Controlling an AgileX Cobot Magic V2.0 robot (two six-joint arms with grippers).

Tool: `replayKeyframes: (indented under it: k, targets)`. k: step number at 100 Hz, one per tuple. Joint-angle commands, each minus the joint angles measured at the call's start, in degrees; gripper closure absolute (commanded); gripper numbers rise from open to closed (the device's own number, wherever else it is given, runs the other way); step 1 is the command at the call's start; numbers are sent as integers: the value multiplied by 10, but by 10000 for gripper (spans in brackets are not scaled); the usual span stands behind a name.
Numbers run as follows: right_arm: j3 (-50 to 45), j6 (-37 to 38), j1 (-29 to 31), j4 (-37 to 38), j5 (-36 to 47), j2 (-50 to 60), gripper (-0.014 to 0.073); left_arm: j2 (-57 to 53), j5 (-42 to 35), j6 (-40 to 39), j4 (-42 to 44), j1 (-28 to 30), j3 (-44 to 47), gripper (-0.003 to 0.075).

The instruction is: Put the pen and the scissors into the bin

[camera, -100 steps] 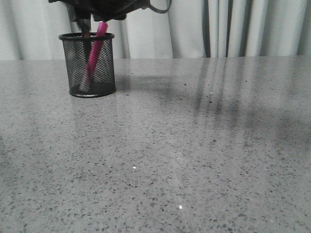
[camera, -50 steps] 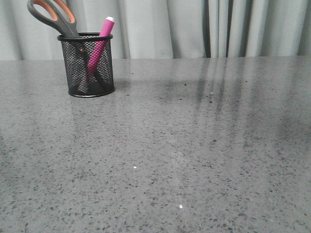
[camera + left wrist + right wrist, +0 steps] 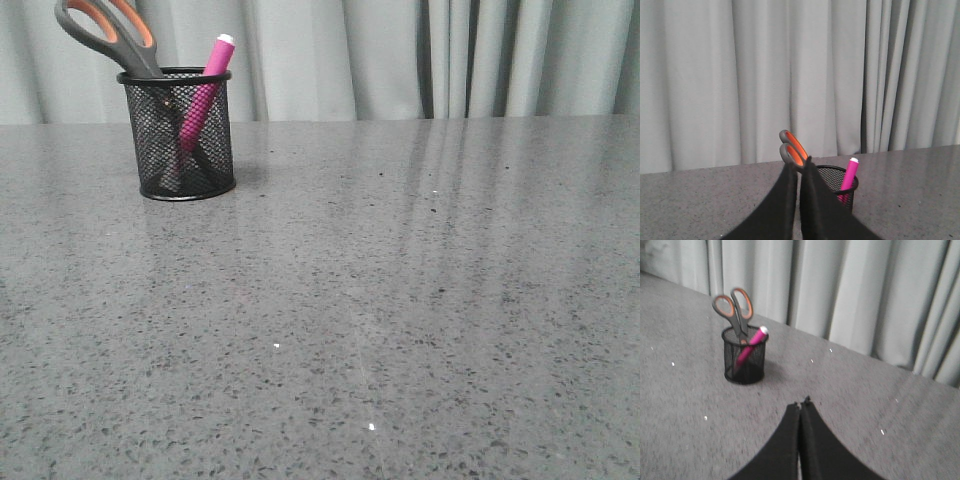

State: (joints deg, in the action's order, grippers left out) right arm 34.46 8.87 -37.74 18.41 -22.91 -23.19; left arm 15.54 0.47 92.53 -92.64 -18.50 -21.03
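A second ago a gripper hung over the bin (image 3: pixel 179 135); now our front view is clear of arms, so we judge the task done; the scissors (image 3: pixel 112 35) stand blades-down inside, orange loops above the rim, beside the leaning pink pen (image 3: pixel 207 80); left gripper (image 3: pixel 797 170) and right gripper (image 3: pixel 801 404) are both closed, empty.

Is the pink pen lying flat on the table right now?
No, the pen stands tilted inside the bin, its white tip poking above the rim beside the scissors.
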Motion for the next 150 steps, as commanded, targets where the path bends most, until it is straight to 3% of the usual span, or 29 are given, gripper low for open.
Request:
replayKeyframes:
  k: [1, 33, 45, 75, 112, 123, 128, 133, 137, 150]
  targets:
    - [-4, -4, 4, 23, 21, 51, 664, 3, 20, -3, -3, -5, -12, 739]
    - [-6, -4, 4, 34, 16, 253, 664, 3, 17, -3, -3, -5, -8, 739]
    - [0, 3, 7, -14, -9, 226, 660, 4, 20, -3, -3, -5, -8, 739]
    - [-53, 3, 7, -12, -30, 154, 662, 4, 17, -3, -3, -6, -6, 739]
    - [-88, 3, 7, -12, -39, 153, 662, 4, 17, -3, -2, -6, 35, 739]
    - [-88, 3, 7, -12, -40, 153, 662, -2, 8, 1, 63, -5, 54, 739]
    - [-88, 3, 7, -12, -40, 153, 662, -5, 15, -4, 169, -5, 67, 739]
    - [-88, 3, 7, -12, -40, 153, 662, -6, 9, -75, 269, -3, 81, 739]
    - [-88, 3, 7, -12, -40, 153, 662, -6, -15, -211, 351, 3, 97, 739]
    - [-88, 3, 7, -12, -40, 153, 662, -17, -44, -668, 775, 36, 152, 739]
